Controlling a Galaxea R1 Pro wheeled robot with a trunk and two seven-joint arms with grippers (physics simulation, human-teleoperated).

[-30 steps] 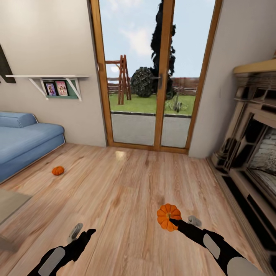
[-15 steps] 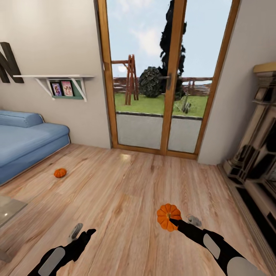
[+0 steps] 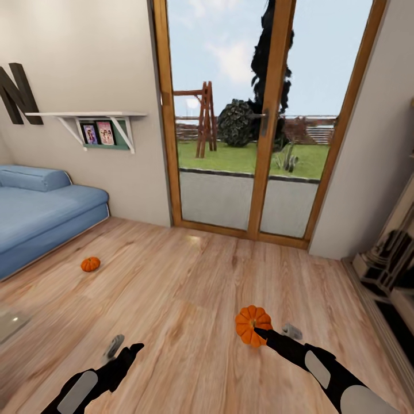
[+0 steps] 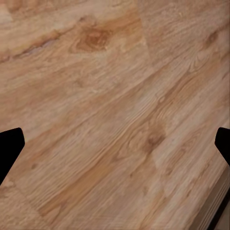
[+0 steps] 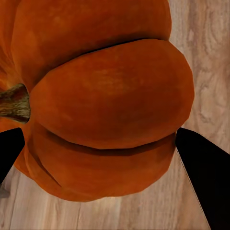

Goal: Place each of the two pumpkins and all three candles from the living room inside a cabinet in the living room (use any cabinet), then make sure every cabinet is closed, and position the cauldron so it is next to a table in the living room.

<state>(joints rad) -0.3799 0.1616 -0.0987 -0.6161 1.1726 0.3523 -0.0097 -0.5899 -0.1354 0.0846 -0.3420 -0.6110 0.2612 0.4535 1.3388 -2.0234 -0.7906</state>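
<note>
The right gripper (image 3: 257, 332) holds a pumpkin (image 3: 252, 325) above the wood floor (image 3: 190, 287). In the right wrist view the jaws are closed against the ribbed sides of that pumpkin (image 5: 100, 96); the dark finger tips (image 5: 203, 177) are cut off at the frame edges, and the stem (image 5: 14, 103) lies sideways. The left gripper (image 3: 123, 352) hangs over bare floor with its jaws spread wide and nothing between them; in the left wrist view just the finger tips (image 4: 9, 146) enter at the frame edges over floorboards (image 4: 115, 115).

A second pumpkin (image 3: 90, 264) rests on the floor, well apart from the held one, on the side of the blue sofa (image 3: 40, 213) and near its front edge. Beyond the held pumpkin stands a glazed double door (image 3: 259, 115) in a wood frame. A wall shelf (image 3: 86, 118) with small pictures hangs above the sofa.

The sofa is cut off by the frame edge. A dark fireplace surround (image 3: 391, 264), on the far side of the held pumpkin from the sofa, is partly out of frame and hard to make out. A pale glossy patch (image 3: 10, 322) below the sofa is too cropped to identify. Open floor lies between the held pumpkin and the door.
</note>
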